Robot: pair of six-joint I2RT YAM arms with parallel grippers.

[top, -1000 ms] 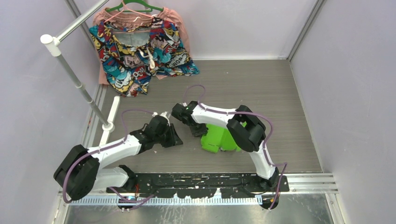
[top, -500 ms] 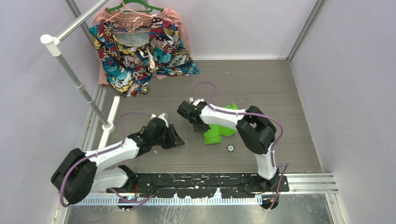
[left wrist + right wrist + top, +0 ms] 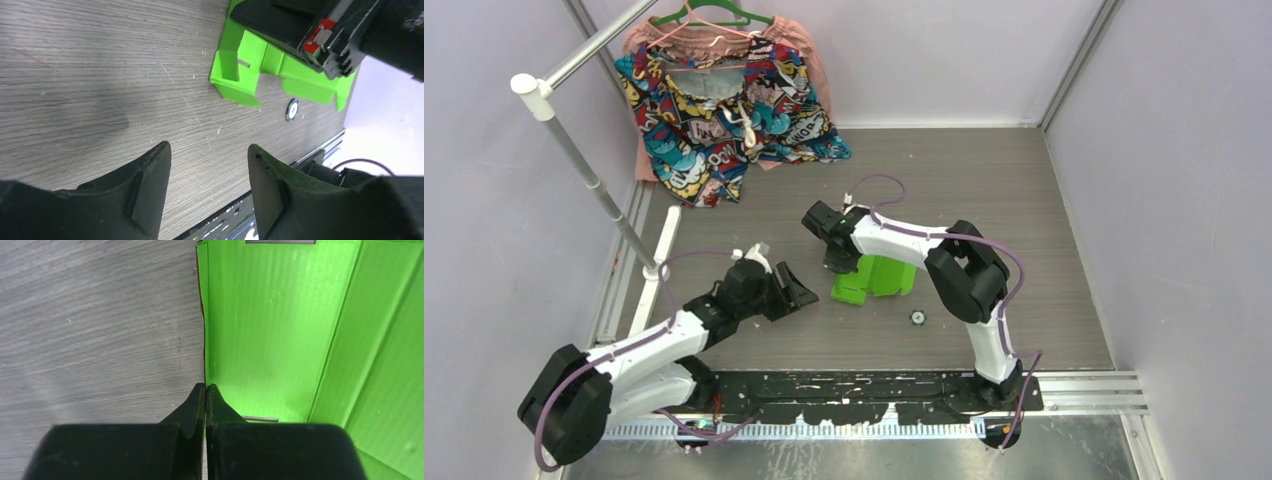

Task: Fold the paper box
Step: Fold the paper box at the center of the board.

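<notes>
free lane: bare table (image 3: pixel 1024 200) between left gripper (image 3: pixel 207 150), jaws apart, and paper box (image 3: pixel 874 278) | blocked: box's far-left wall pinched by right gripper (image 3: pixel 205 390), its arm arched above | small round disc (image 3: pixel 916 317) just near-right of box | far left: patterned garment (image 3: pixel 724 110), slanted rack pole (image 3: pixel 589 170)

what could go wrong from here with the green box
1. The right gripper pinches only the thin edge of the paper box; the card may slip out or crease there.
2. The left gripper is open and apart from the box, so nothing braces it; a pull may drag it instead of folding.
3. A small round disc lies beside the box and could get swept away.
</notes>
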